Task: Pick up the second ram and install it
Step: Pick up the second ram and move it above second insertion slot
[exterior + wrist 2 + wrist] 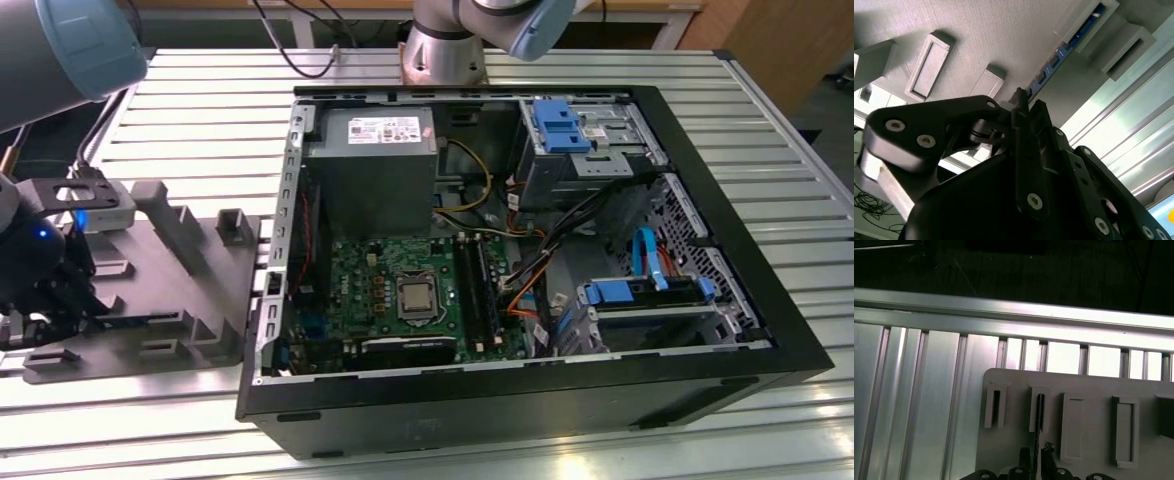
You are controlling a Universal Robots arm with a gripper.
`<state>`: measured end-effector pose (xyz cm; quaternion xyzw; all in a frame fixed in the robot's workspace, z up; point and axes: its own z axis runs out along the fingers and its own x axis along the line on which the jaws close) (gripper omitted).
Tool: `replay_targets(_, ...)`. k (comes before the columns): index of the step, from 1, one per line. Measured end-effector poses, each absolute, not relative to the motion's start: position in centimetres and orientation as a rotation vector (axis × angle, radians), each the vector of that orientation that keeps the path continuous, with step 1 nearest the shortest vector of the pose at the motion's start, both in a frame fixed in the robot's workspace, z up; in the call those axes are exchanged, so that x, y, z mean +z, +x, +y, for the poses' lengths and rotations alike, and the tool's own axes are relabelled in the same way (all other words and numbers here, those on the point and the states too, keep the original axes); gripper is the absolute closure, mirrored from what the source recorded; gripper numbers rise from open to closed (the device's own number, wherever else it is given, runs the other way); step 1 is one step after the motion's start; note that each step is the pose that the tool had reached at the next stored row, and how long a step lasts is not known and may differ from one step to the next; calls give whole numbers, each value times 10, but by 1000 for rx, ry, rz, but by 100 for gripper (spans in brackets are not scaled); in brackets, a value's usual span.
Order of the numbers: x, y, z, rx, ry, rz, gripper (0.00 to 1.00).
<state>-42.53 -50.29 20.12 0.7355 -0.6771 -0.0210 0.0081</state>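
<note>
Exterior view: looking down on a slatted table (187, 100) carrying an open computer case (534, 405) and, just beside it on the exterior view's left, a grey holder tray (187, 290).
Arm (60, 40): reaching in over the far corner on the exterior view's left and hanging its wrist above that end of the tray.
Gripper (1036, 455): pointing down at the tray in both wrist views, with black fingers (1023, 130) sitting either side of the stick's end; clamping it or merely straddling it, cannot tell.
Second ram (1069, 47): standing on edge in a narrow slot of the tray, showing a bluish board edge with dark chips that runs from a raised post to the fingertips; appearing edge-on as a thin dark line, second ram (1040, 412), in the first wrist view.
Edges: tray border lying parallel to the table's bright rail (1014, 310), with a strip of bare slats between them.
Open room: raised posts and pockets crowding the tray on both sides of the slot; inside the case, orange and black cables crossing just beside the memory slots (478, 290) on the exterior view's right, with the motherboard (387, 270) lying flat on the other side.
Writing: white label (380, 128) sitting on the grey power supply (371, 185), print not legible.
</note>
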Motion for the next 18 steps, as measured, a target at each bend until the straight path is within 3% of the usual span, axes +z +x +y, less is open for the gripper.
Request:
replay_targets(1, 201, -425, -503, -66, 2299, -2116, 74)
replay_targets(3, 201, -425, -503, -66, 2299, -2116, 87)
replay_targets(18, 202, -425, -503, -66, 2299, -2117, 88)
